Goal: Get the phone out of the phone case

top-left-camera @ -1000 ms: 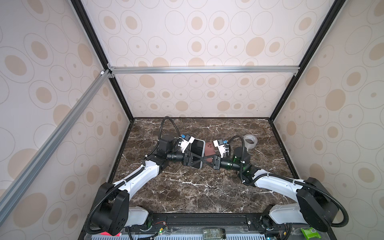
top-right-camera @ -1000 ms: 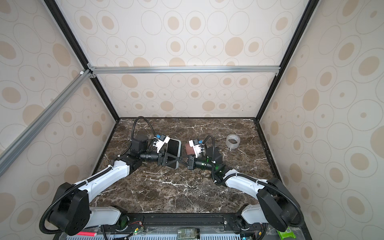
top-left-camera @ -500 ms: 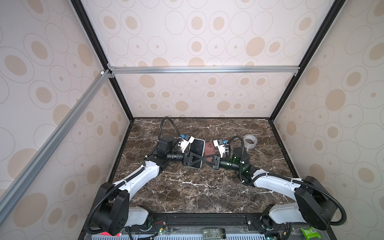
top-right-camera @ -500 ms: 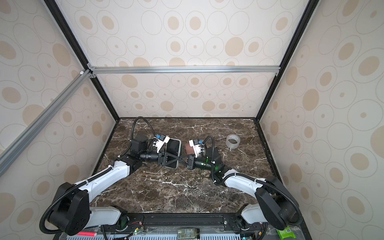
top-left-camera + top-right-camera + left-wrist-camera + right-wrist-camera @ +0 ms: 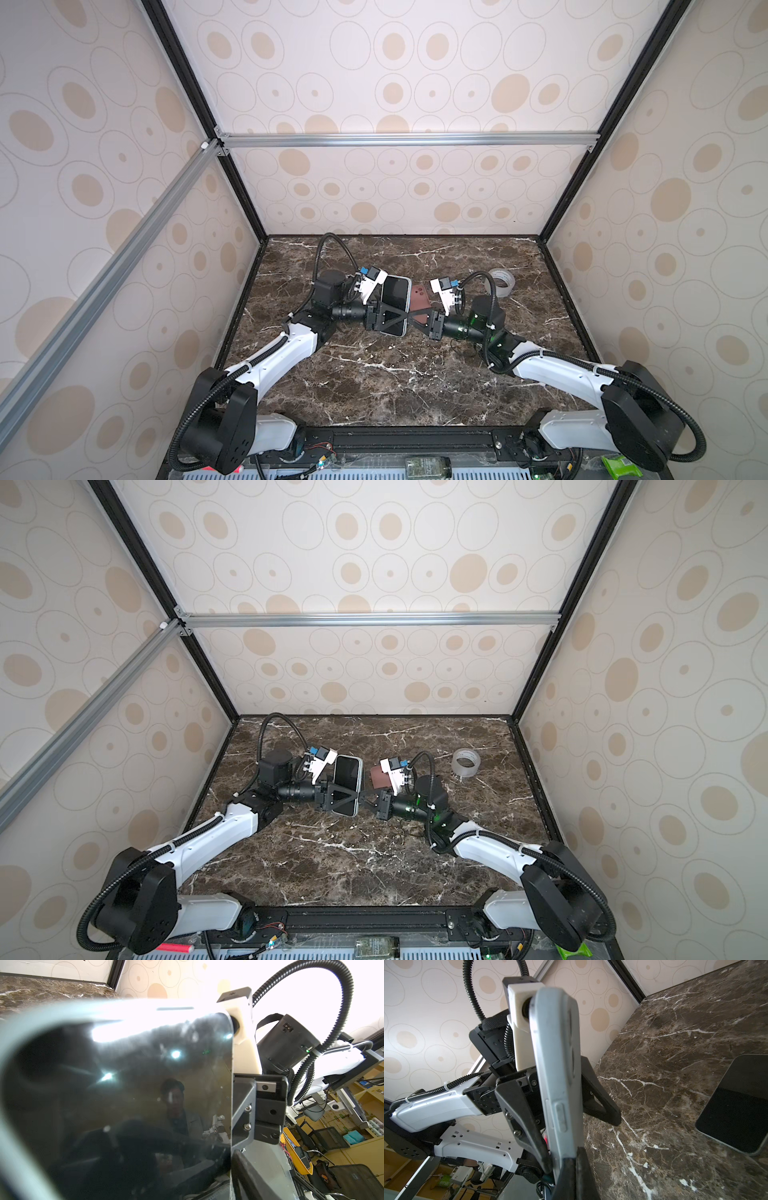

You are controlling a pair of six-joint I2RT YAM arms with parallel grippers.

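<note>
The phone [image 5: 395, 296] [image 5: 347, 773] shows a black screen and sits in a pale blue-grey phone case [image 5: 556, 1076]. It is held off the marble table near the middle. My left gripper [image 5: 404, 322] [image 5: 356, 798] is part open around it, one black finger [image 5: 523, 1118] on the screen side and one on the back. In the left wrist view the screen [image 5: 124, 1095] fills much of the picture. My right gripper [image 5: 412, 323] [image 5: 366, 800] [image 5: 574, 1176] is shut, its tips against the case's edge; I cannot tell whether they pinch the rim.
A dark flat slab [image 5: 737, 1103] lies on the table just behind the grippers and looks red-brown in both top views [image 5: 420, 293] [image 5: 379, 777]. A roll of clear tape [image 5: 500, 282] [image 5: 466, 762] stands at the back right. Patterned walls close in three sides.
</note>
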